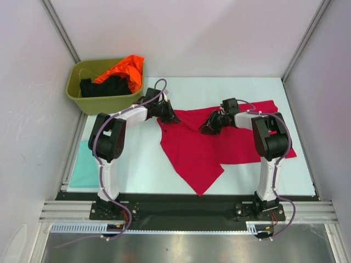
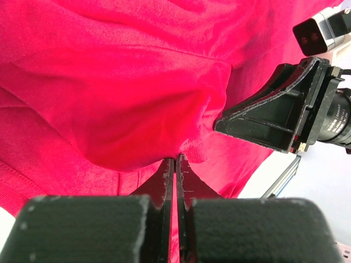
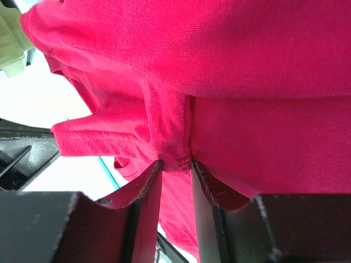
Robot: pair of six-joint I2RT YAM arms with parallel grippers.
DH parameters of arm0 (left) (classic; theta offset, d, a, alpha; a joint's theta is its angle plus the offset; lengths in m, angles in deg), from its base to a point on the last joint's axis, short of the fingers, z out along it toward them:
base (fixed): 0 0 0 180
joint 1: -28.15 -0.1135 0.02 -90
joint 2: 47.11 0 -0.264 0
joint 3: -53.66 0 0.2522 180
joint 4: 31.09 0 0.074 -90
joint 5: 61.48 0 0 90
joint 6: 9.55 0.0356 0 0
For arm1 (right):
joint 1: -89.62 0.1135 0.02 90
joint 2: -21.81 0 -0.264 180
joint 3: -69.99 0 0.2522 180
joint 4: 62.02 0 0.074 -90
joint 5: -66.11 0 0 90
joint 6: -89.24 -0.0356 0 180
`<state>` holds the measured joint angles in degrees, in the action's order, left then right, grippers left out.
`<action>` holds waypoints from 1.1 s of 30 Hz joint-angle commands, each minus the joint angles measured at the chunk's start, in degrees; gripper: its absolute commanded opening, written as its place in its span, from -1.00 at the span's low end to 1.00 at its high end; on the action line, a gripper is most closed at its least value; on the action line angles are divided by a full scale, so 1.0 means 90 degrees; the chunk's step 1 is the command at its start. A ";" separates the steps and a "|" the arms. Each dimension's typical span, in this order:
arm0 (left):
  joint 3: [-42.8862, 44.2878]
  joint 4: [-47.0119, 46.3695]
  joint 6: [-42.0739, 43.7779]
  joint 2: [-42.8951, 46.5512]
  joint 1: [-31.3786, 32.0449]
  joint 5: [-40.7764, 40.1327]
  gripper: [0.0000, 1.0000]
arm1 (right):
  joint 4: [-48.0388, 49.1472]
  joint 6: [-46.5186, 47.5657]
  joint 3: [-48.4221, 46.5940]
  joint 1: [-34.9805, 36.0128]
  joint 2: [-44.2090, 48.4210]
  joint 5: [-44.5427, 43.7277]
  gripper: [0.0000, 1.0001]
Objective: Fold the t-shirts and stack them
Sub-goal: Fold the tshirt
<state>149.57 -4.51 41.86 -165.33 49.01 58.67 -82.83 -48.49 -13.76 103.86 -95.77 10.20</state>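
The red t-shirt (image 1: 197, 153) is caught in the left hand, and the right hand is still closing on it. The left hand (image 2: 175, 160) has its two fingers pressed almost flat together, with a thin bit of red cloth squeezed between them. The right hand (image 3: 175, 163) is still closing on a thicker fold by a seam, so its fingers sit a little apart with cloth between them. The two hands are near each other at the far side of the shirt, and the cloth around them is bunched up.

The rest of the shirt lies on the counter (image 1: 137, 159). It is spread out but messy. One part reaches under the right arm, and one pointy part reaches toward the near edge.

I think this shirt is light, soft and floppy. It bends anywhere and sags if it is lifted. The best places to grab look like the hems, the corners and the seams, where the cloth is thicker. Hands set wide apart should pull it flat, but a pinch in the middle only makes a lump. The thin pinch in the left hand could slip out.

A teal t-shirt (image 1: 85, 164) lies flat at the left edge of the counter, well apart from the red one. A green tub (image 1: 98, 102) at the far left holds an orange t-shirt (image 1: 125, 68) and a black t-shirt (image 1: 104, 86).
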 commanded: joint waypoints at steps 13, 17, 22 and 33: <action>-0.0513 0.0012 -0.0126 0.0439 0.0006 0.0419 -0.99 | -0.1305 0.1132 -0.0913 -0.0068 0.0291 0.0294 -1.00; -0.0953 0.0011 -0.0117 0.0829 0.0084 0.0410 -0.99 | -0.2095 0.1747 -0.1235 -0.0195 0.0174 0.0577 -1.00; -0.1432 0.0070 -0.0175 0.1259 0.0153 0.0419 -0.99 | -0.2488 0.2236 -0.1471 -0.0254 0.0057 0.0705 -1.00; -0.1921 -0.0009 -0.0400 0.1621 0.0455 0.0478 -0.99 | -0.2840 0.2656 -0.1246 -0.0342 0.0174 0.0646 -1.00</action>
<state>133.40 -4.11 39.61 -154.27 51.96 61.84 -106.54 -26.83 -25.19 101.39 -95.92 15.03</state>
